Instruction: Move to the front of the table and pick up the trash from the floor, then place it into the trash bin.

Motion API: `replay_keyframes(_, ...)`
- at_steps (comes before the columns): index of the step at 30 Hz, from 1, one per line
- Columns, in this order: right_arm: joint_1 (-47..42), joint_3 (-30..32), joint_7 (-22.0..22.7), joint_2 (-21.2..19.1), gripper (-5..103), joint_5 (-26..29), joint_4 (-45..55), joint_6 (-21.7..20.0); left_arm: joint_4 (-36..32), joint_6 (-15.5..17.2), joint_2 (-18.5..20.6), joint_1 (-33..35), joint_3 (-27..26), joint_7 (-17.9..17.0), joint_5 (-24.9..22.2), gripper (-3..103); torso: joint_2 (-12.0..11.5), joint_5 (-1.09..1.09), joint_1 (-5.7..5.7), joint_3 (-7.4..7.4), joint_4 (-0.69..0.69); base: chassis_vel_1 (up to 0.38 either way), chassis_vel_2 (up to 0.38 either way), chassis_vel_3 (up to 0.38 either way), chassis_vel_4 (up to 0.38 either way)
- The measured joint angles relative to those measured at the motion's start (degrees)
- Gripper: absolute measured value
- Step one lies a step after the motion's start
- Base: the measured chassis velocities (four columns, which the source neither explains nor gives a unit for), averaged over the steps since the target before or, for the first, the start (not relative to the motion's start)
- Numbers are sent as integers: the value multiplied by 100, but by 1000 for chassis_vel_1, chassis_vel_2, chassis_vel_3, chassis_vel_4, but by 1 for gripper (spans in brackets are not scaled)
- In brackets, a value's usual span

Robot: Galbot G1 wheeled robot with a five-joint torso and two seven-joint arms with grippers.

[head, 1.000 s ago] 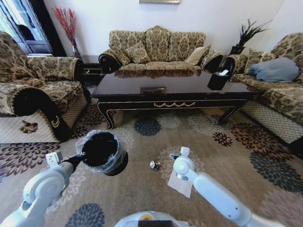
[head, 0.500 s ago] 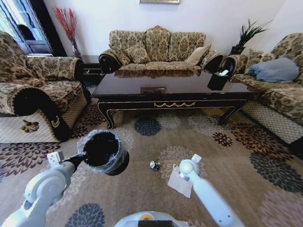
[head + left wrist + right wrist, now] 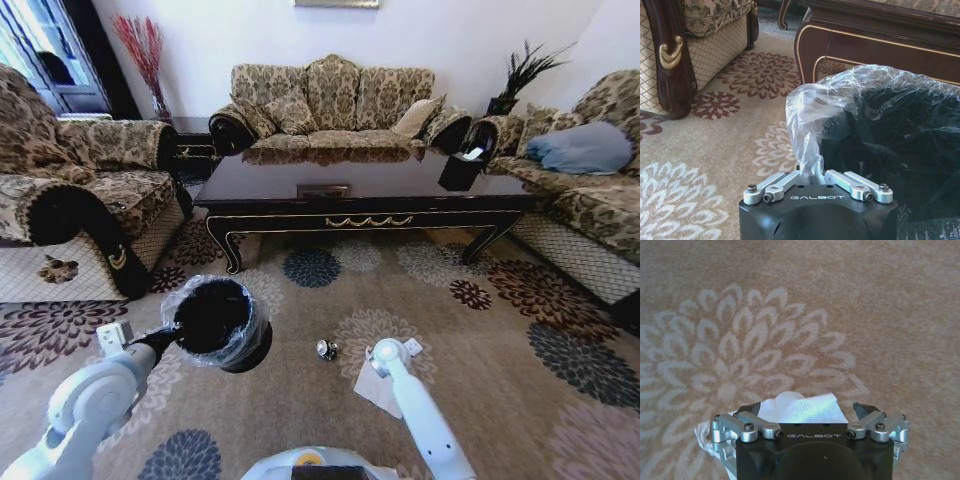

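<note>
The bin point(image 3: 217, 322) is held off the floor point(image 3: 500, 330) by the left gripper point(image 3: 813, 181), whose jaws are clamped on the rim and liner. The right gripper point(image 3: 807, 412) is lowered over the paper point(image 3: 380, 388), jaws apart, one to either side of the sheet. The ball point(image 3: 326, 349) lies on the carpet between bin and paper, near both, in front of the table point(image 3: 365, 205).

Risks, as judged:
- The flat sheet may be pushed along the carpet or only crumpled if the jaws close too high.
- The bin may tilt, being held at one edge only.

In the right wrist view the open jaws and the paper's raised fold are shown; in the head view they are hidden by the arm, but the ball and the layout are given.
</note>
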Motion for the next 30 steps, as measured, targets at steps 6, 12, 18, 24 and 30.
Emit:
replay_keyframes(6,162,88,-388,35,100,-16,-417,104,31,-4,58,0,0,-1,-1,2,0,0,0,0,0,0,0,0,0)
replay_keyframes(12,242,185,-648,127,100,-31,-694,169,53,-5,80,18,0,-8,-1,2,0,0,0,0,0,0,0,0,0)
replay_keyframes(18,332,317,-841,202,100,-50,-1108,253,54,-6,80,56,-23,-14,1,2,0,1,0,0,1,0,0,0,0)
replay_keyframes(24,394,416,-993,222,100,-64,-1472,326,52,-7,74,69,-40,-16,2,2,0,0,0,0,0,0,0,0,0)
replay_keyframes(30,375,402,-1414,202,99,-154,-1764,454,56,-9,62,68,-32,-17,12,2,0,0,0,0,0,0,0,0,0)
